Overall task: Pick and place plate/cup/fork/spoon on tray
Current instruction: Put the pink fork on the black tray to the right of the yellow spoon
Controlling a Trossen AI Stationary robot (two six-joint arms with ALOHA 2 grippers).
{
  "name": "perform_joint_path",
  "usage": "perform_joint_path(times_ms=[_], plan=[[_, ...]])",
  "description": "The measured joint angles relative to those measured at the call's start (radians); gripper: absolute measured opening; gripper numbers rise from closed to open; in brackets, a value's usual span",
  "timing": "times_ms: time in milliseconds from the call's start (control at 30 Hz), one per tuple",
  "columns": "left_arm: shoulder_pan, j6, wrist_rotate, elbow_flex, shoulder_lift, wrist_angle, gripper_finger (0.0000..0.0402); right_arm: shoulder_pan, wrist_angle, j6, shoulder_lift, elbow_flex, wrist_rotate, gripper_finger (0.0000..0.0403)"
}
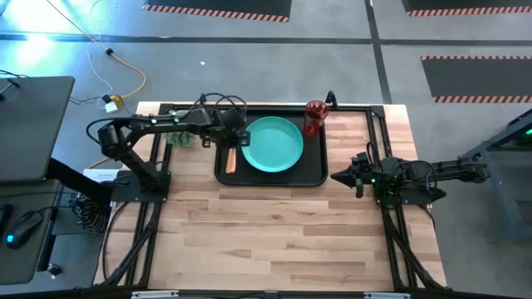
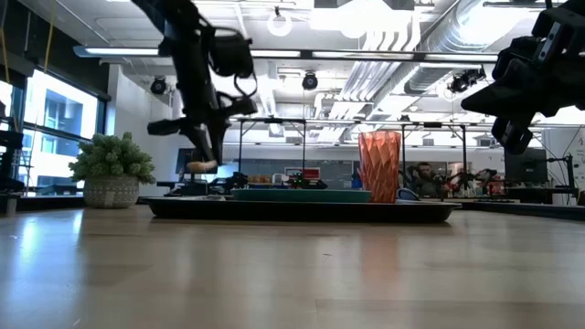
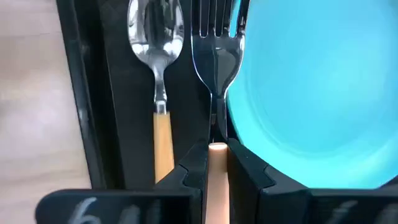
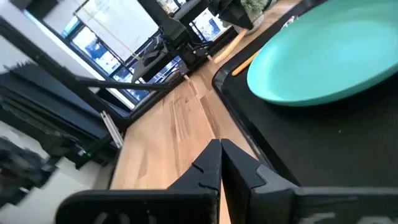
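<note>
On the wooden table [image 1: 283, 232] we see the black tray [image 1: 313, 173] holding the turquoise plate [image 1: 272, 144] and, at its far right corner, the red cup [image 1: 315, 117]. Our left gripper [image 3: 217, 163] hangs over the tray's left side, pinching the fork [image 3: 217, 56] by its handle, tines beside the plate's rim. The spoon [image 3: 158, 74] lies just beside the fork. Our right gripper [image 4: 220, 163] waits right of the tray, fingers pressed together.
</note>
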Motion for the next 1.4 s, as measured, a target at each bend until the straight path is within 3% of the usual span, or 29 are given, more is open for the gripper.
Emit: perform_joint_path(times_ms=[367,1067,1400], plan=[[0.075,0.059,0.045,-0.078,0.0,0.102,0.003,0.0,0.0,0.074,0.0,0.0,0.014,0.0],[0.058,0.061,0.069,-0.11,0.093,0.239,0.003,0.0,0.003,0.074,0.0,0.0,0.056,0.0],[0.054,0.052,0.083,-0.11,0.126,0.23,0.003,0.0,0.003,0.074,0.0,0.0,0.056,0.0]])
